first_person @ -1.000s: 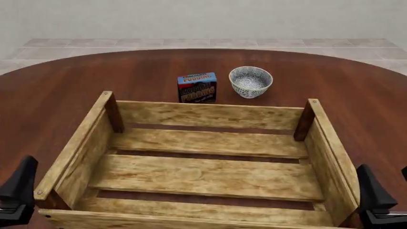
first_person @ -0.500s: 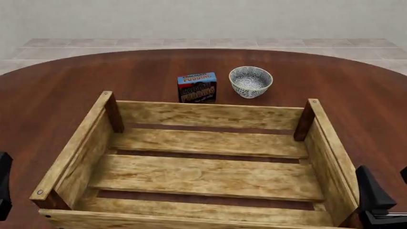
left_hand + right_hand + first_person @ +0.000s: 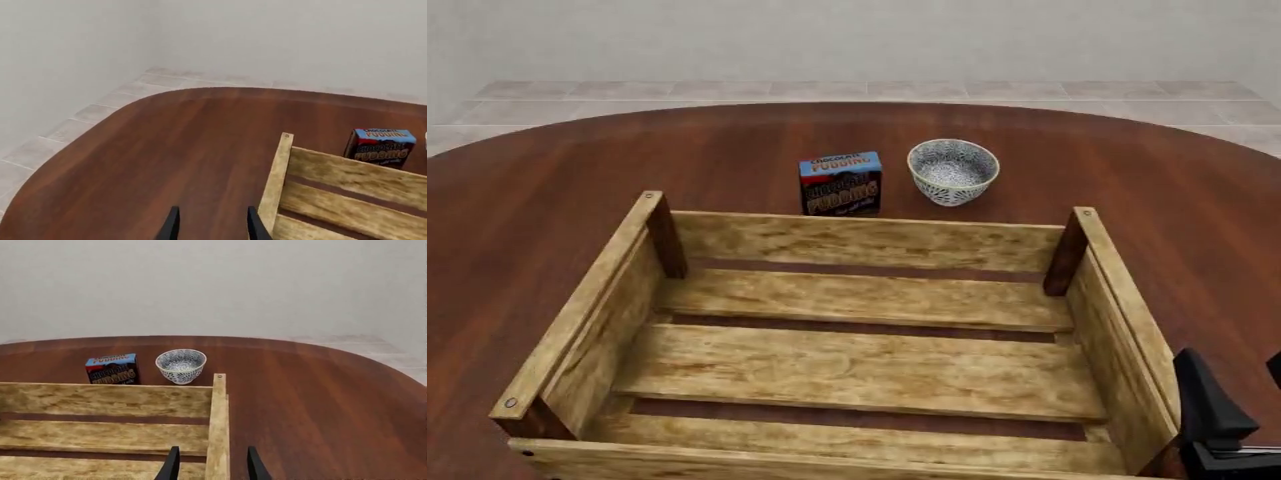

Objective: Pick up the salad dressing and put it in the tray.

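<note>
Round dark-wood bench (image 3: 587, 170) carrying empty tray (image 3: 868, 240); salad dressing showing nowhere. Both hands, left hand (image 3: 212, 227) and right hand (image 3: 212, 465), hanging open. Risk: seizing pudding box (image 3: 839, 184) instead.

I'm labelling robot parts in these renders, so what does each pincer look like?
Little shows. The right pincer has two slim, flat black fingers tapering to thin tips; the front view shows a dark wedge-shaped finger on a black base. The left pincer looks identical: two plain matte black fingers. No cables, markings or arm links are visible.
</note>
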Action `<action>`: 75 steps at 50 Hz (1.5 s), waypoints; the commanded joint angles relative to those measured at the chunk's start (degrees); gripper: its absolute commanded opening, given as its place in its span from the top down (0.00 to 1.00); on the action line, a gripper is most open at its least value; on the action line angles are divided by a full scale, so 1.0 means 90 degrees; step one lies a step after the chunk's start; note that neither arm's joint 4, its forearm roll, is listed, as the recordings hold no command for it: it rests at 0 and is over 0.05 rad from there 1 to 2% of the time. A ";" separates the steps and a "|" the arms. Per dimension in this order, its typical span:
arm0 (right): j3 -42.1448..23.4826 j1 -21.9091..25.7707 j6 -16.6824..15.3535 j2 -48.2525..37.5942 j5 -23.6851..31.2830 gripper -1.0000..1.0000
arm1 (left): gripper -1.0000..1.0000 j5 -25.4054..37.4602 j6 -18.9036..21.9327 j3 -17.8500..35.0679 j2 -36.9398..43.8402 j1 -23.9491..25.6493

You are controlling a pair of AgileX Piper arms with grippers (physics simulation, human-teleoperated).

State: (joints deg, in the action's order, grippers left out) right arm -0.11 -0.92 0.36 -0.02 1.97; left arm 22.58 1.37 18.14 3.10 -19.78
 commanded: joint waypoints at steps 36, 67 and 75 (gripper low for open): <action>0.0007 -0.0074 0.0053 -0.0001 0.0057 0.00 | 0.00 0.0249 0.0219 -0.0333 0.0000 -0.1725; 0.0009 -0.0061 -0.0004 0.0001 0.0264 0.00 | 0.00 0.0484 0.0176 -0.0806 -0.0320 -0.2156; 0.0008 -0.0064 -0.0010 0.0001 0.0260 0.00 | 0.00 0.0407 0.0185 -0.0995 -0.0318 -0.2217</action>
State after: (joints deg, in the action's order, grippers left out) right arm -0.03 -1.48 0.31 -0.01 4.23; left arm 26.56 3.01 11.01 0.46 -39.03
